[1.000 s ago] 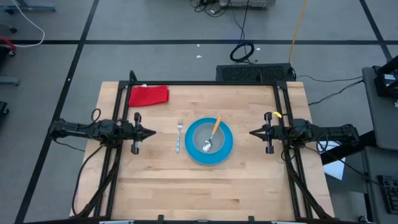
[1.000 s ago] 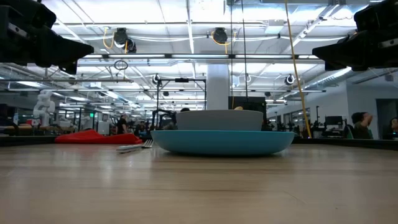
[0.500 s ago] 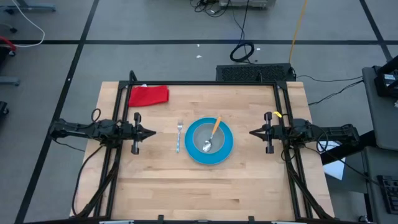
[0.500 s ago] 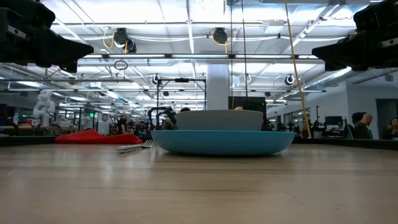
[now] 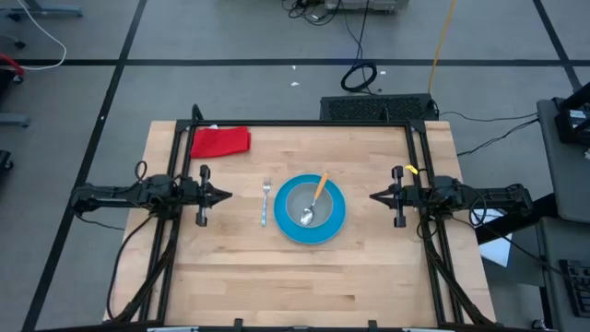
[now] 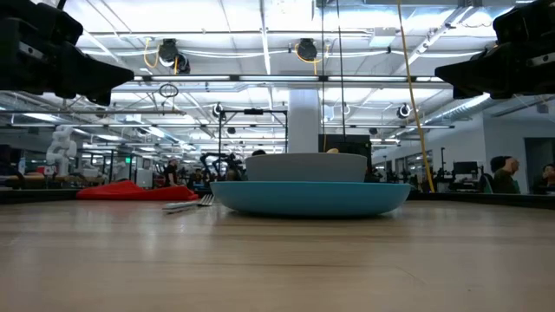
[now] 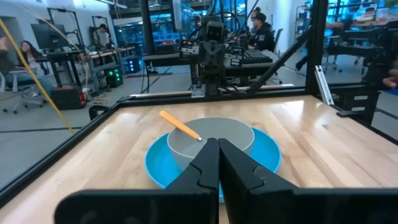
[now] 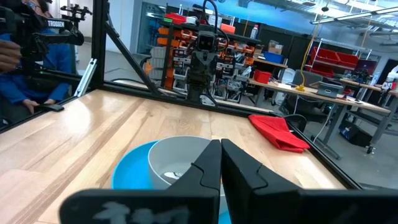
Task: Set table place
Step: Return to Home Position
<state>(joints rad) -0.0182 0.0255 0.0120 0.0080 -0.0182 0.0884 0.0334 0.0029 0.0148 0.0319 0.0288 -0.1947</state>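
A bright-blue plate [image 5: 334,228] sits near the middle of the light-wood table [image 5: 304,277]. A grey bowl [image 5: 295,198] stands on it. A spoon with an orange handle [image 5: 318,189] lies in the bowl, its handle over the far rim. A fork [image 5: 265,203] lies flat on the table just left of the plate. My left gripper [image 5: 227,195] is shut and empty, raised left of the fork, pointing at the plate. My right gripper [image 5: 372,196] is shut and empty, raised right of the plate. The plate [image 7: 155,168] and the bowl [image 8: 174,155] also show in the wrist views.
A red cloth [image 5: 220,140] lies at the table's far left corner. A black metal frame [image 5: 304,124] runs along the far edge and both sides. Bare wood lies between the plate and the near edge.
My left arm has stayed where it was; its gripper stays shut.
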